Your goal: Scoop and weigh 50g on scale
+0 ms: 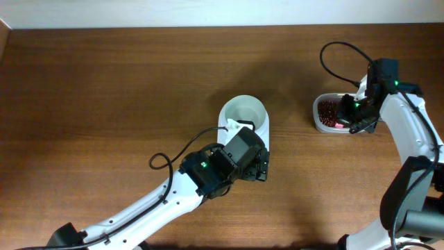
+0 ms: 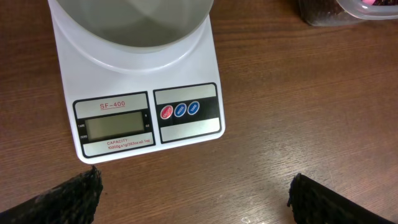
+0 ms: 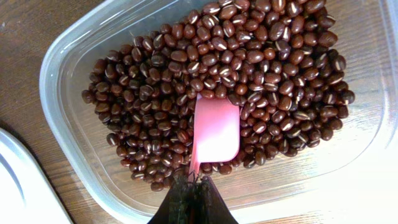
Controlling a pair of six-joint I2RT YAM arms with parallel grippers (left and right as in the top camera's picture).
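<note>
The white scale (image 1: 244, 119) sits mid-table with its round bowl (image 2: 132, 18) empty; its grey display (image 2: 113, 127) is blank, beside the red and blue buttons (image 2: 180, 110). My left gripper (image 2: 196, 198) hovers just in front of the scale, wide open over bare wood. At the right, my right gripper (image 3: 194, 190) is shut on the handle of a pink scoop (image 3: 216, 132). The scoop's blade lies on the red beans (image 3: 217, 74) in the clear plastic tub (image 3: 65, 56), (image 1: 331, 114).
The white scale (image 3: 15, 186) lies left of the tub. The tub's corner (image 2: 348, 12) shows at the top right of the left wrist view. A black cable (image 1: 173, 153) loops beside the left arm.
</note>
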